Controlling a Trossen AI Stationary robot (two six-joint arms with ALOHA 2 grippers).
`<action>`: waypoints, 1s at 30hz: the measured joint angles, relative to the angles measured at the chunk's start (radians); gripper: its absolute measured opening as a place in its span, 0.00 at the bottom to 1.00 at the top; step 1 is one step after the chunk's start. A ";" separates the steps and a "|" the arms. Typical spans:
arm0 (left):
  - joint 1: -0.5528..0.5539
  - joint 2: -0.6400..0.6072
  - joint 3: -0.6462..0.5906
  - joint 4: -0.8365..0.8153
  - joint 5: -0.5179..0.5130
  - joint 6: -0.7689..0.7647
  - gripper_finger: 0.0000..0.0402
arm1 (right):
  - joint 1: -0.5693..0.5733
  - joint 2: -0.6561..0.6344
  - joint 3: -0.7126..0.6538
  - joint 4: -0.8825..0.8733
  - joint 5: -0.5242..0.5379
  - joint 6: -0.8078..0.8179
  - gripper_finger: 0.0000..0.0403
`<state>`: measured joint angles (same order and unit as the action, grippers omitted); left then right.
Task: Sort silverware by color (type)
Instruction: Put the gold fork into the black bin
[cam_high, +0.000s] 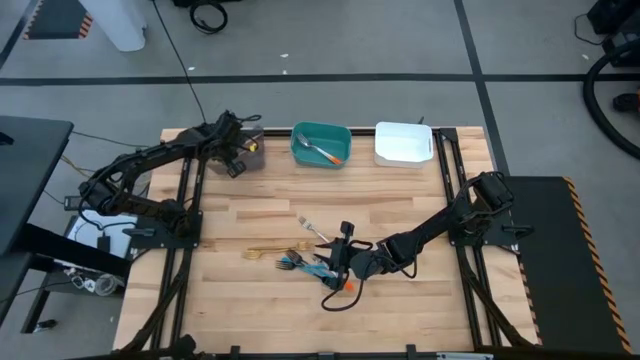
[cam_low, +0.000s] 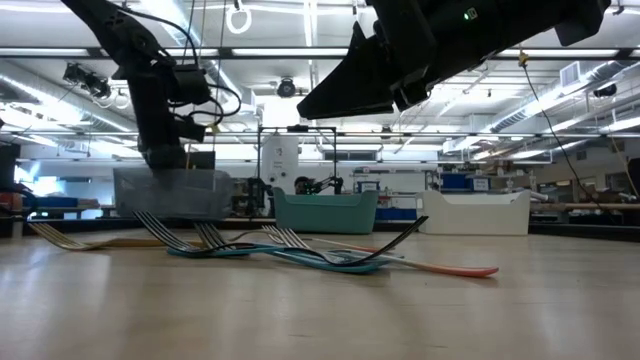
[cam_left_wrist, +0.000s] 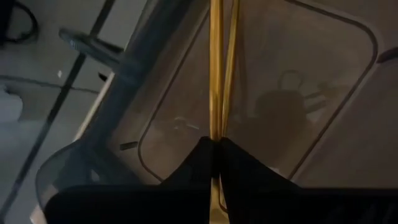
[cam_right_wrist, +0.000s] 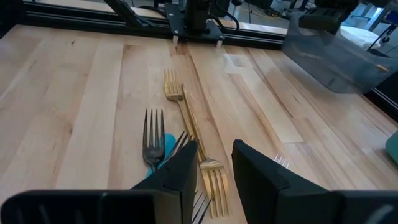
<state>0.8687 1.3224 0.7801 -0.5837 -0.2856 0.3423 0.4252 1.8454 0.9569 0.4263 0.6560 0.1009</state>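
left gripper (cam_left_wrist: 216, 163) jaws clenched on slim gold utensils (cam_left_wrist: 216, 74) over the translucent grey bin (cam_left_wrist: 273, 106); right gripper (cam_right_wrist: 214, 163) jaws parted.

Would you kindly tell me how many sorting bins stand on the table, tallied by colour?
grey bin: 1
teal bin: 1
white bin: 1
Total: 3

Wooden table (cam_high: 400, 200) — silverware (cam_high: 310, 262), three bins (cam_high: 320, 145)
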 joint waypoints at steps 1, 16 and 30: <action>0.000 0.000 -0.004 0.002 0.001 0.019 0.06 | 0.000 0.000 0.000 0.000 0.000 0.000 0.27; 0.024 0.000 -0.019 0.008 0.131 0.038 0.06 | -0.041 0.000 0.000 0.064 -0.021 -0.034 0.27; 0.024 0.000 -0.019 -0.028 0.105 0.045 0.06 | -0.357 0.000 0.025 0.174 -0.327 -0.137 0.27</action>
<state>0.8925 1.3224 0.7609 -0.6114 -0.1811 0.3872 0.0681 1.8454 0.9817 0.5999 0.3286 -0.0357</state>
